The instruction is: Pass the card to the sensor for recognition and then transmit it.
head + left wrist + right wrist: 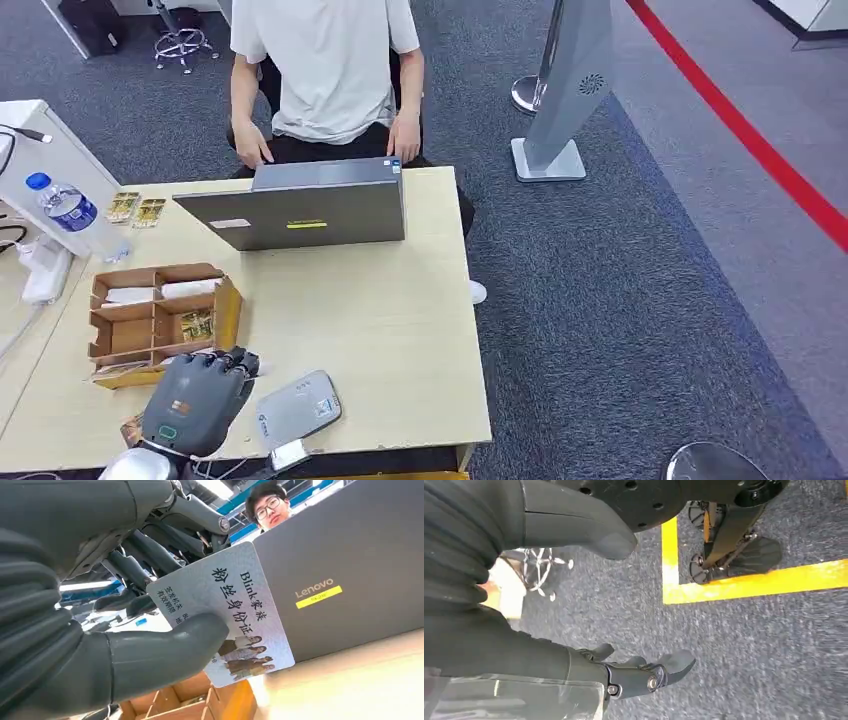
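Head view: left hand point(200, 397) sits at the lower left of the frame, back of the hand up, over the near edge of the light wooden table point(400, 340). Immediately to its right in the frame lies the sensor point(296, 408), a flat grey rounded reader with a small label, tilted on the table near the front edge.

Left wrist view: the left hand point(125, 605) holds the card point(225, 610). The thumb point(165, 652) presses on the printed face near the card's lower left part; darker fingers point(145, 555) lie behind the card's upper left edge. Card is clamped between them. The card juts out from the hand toward the centre of the frame, tilted, printed side to the camera: Chinese characters, the word "Blink", and a small group photo at its lower end. In the head view the card itself is hidden under the hand.

Behind the card in the wrist view: grey laptop point(350, 575) lid with a yellow strip. In the head view the laptop point(300, 212) stands at the upper middle of the table, with a person point(325, 70) in a white shirt seated behind it.

Cardboard tray point(160, 320) with compartments is just above the left hand in the head view; a water bottle point(72, 213) stands at the upper left.

Right wrist view: right hand point(574, 630) hangs over grey carpet with yellow floor tape point(744, 582). Fingers point(659, 672) loosely extended, apart from the thumb point(589, 530), holding nothing.
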Robot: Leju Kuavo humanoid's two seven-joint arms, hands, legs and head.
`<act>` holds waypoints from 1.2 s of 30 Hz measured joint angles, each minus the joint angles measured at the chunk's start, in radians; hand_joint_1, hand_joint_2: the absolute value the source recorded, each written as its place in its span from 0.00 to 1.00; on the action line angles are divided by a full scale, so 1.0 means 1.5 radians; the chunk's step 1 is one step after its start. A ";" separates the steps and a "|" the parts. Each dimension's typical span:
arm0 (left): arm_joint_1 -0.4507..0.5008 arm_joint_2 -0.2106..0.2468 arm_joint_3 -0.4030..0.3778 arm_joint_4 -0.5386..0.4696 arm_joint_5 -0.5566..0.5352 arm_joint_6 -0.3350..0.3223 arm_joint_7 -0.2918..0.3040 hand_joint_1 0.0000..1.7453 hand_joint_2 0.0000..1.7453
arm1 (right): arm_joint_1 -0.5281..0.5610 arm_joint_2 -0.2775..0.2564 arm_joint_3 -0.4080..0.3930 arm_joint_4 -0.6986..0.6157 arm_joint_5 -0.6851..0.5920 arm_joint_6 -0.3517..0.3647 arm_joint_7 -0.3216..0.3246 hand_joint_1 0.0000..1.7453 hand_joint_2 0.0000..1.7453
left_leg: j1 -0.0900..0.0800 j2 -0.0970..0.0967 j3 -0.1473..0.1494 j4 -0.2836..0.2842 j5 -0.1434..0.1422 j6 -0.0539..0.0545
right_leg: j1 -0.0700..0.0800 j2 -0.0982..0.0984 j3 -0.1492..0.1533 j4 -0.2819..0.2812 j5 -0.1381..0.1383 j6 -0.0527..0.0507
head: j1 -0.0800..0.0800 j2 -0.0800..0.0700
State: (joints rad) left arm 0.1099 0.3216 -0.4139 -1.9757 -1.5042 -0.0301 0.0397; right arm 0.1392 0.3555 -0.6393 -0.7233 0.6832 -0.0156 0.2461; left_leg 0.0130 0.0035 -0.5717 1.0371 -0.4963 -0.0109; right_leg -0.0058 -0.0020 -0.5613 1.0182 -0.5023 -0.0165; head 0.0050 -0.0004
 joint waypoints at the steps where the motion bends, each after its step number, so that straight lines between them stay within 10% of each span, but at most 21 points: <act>1: 0.000 0.000 0.000 0.000 0.000 -0.006 0.003 1.00 1.00 | 0.002 0.000 0.005 -0.004 -0.003 0.000 0.003 0.00 1.00 | 0.000 0.000 0.000 0.000 0.000 0.000 | 0.000 0.000 0.000 0.000 0.000 0.000 | 0.000 0.000; 36: 0.053 -0.026 -0.044 0.095 0.000 -0.041 0.018 1.00 1.00 | 0.024 0.002 0.035 -0.050 0.026 0.023 0.002 0.00 1.00 | 0.000 0.000 0.000 0.000 0.000 0.000 | 0.000 0.000 0.001 0.000 0.000 0.000 | 0.000 0.000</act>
State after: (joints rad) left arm 0.1892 0.2827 -0.4806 -1.8337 -1.5042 -0.0919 0.0668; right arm 0.1757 0.3578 -0.5871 -0.7980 0.7225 0.0195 0.2487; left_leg 0.0128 0.0034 -0.5713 1.0370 -0.4963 -0.0107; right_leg -0.0059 -0.0022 -0.5605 1.0182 -0.5023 -0.0164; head 0.0050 -0.0004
